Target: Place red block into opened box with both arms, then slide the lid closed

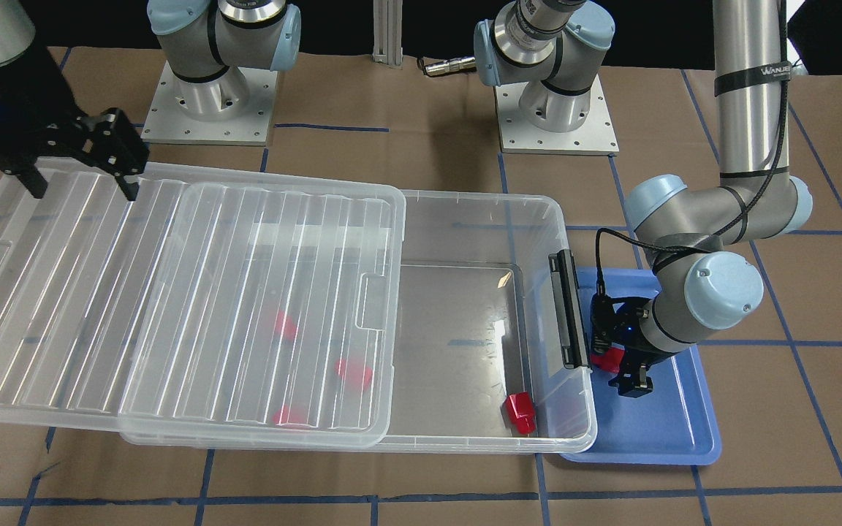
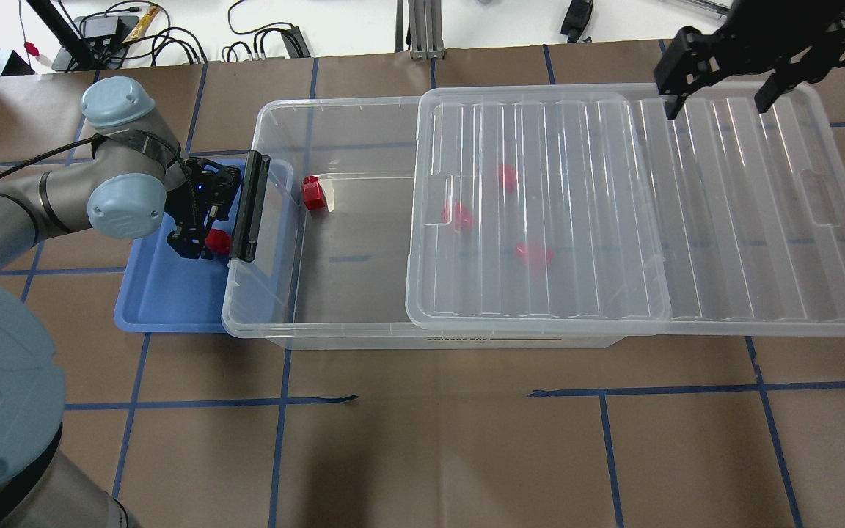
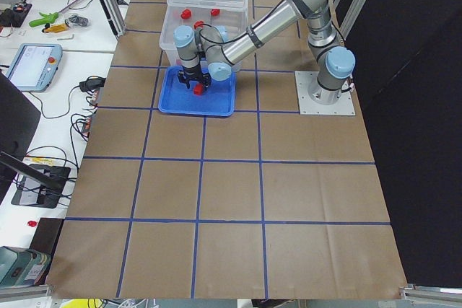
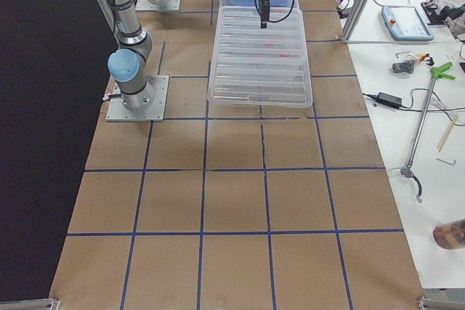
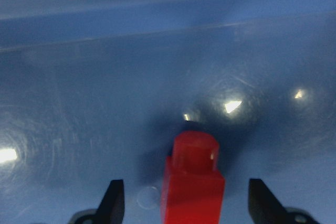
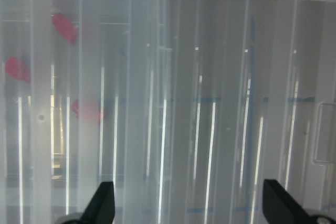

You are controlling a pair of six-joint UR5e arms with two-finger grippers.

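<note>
- left fingers (image 5: 114,203) spread wide, one each side of the red block (image 5: 193,177). Neither touches it, so no grip yet. The block sits on the blue tray (image 2: 162,304) floor with its stud pointing away from the fingers.
- Risk: the block is glossy. If the fingers close high or skewed, it could squirt out or tip over.
- Risk: the box (image 2: 261,323) wall and black latch bar (image 2: 250,205) are just beside the left fingers. A low or short lift could clip the rim and shove the box.
- Only the box end nearest the left fingers is uncovered. A release too far along would land the block on the lid (image 2: 723,220) edge, not inside.
- One loose block (image 2: 312,194) lies in the open part and three more (image 2: 458,216) show under the lid. A dropped block may bounce off them.
- right fingers (image 6: 102,203) also wide, holding nothing, over the lid's ribs. They do not touch it.
- Risk: an off-centre push could make the fingers skate over the ribs, or skew and jam the lid.
- The lid hangs well past the box's far end, so downward pressure there may tip it.
- Sliding the lid too early could trap the left arm.
</note>
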